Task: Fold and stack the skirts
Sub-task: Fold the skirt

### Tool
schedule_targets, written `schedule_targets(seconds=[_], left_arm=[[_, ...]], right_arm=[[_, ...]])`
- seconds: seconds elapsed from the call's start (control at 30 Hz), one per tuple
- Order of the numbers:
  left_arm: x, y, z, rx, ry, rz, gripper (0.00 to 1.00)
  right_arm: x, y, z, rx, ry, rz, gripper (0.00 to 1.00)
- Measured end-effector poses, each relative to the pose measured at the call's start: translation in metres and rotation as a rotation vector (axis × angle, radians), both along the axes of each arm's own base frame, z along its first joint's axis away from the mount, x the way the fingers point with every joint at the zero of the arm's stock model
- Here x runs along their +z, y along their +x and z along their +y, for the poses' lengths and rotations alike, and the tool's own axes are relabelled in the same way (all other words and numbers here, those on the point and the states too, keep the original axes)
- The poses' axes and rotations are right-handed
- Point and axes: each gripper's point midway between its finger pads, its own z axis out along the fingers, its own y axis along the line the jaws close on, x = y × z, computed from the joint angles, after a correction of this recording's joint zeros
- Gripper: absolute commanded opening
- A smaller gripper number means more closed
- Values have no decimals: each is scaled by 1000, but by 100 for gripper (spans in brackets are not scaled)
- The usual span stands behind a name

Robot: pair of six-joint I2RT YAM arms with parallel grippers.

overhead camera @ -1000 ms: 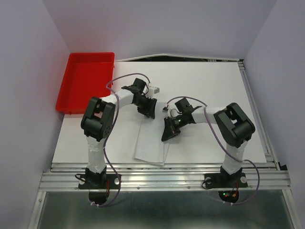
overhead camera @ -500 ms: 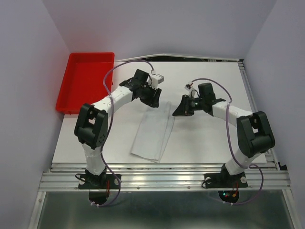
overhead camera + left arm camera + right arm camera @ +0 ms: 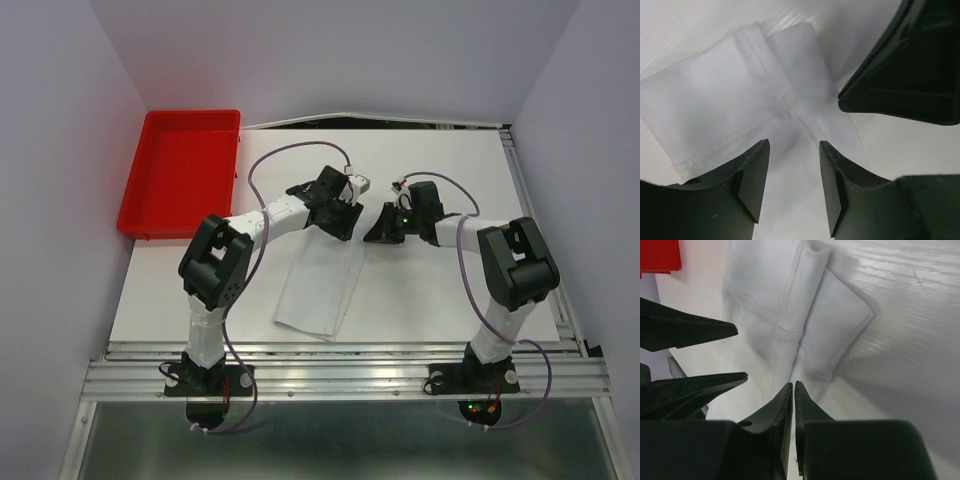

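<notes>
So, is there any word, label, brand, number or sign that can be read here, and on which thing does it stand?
None: no text can be read in any view.
The skirt: plain white cloth, seams only, no tag showing.
The red tray: no print.
The lights at the right arm's base: coloured dots only, too small to tell more.

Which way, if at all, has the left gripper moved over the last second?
Yes. In the top view the left gripper has moved right, away from the red tray, and now sits over the far end of the skirt.
</notes>
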Motion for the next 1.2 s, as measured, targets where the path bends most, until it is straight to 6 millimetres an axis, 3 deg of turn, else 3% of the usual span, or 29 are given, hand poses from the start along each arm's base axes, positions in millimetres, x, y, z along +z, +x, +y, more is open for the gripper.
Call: schedule_targets(seconds=[0.27,0.5,0.8,0.93,1.2], left_arm=[[-10,14,-7,44,12,-1,56],[-14,17,-21,41,2,-1,53],[-37,21,-20,63,39,19,23],[-35,22,-19,65,43,15,2],[-31,20,-19,57,38,16,0]], right_arm=[[-27,5,-3,-33,-12,42,9],[-29,8,-2,-38,-10,38,8],[-33,10,-4,-53,-17,43,8],[-33,10,-4,-53,-17,43,8],[-33,10,-4,-55,-17,45,8]])
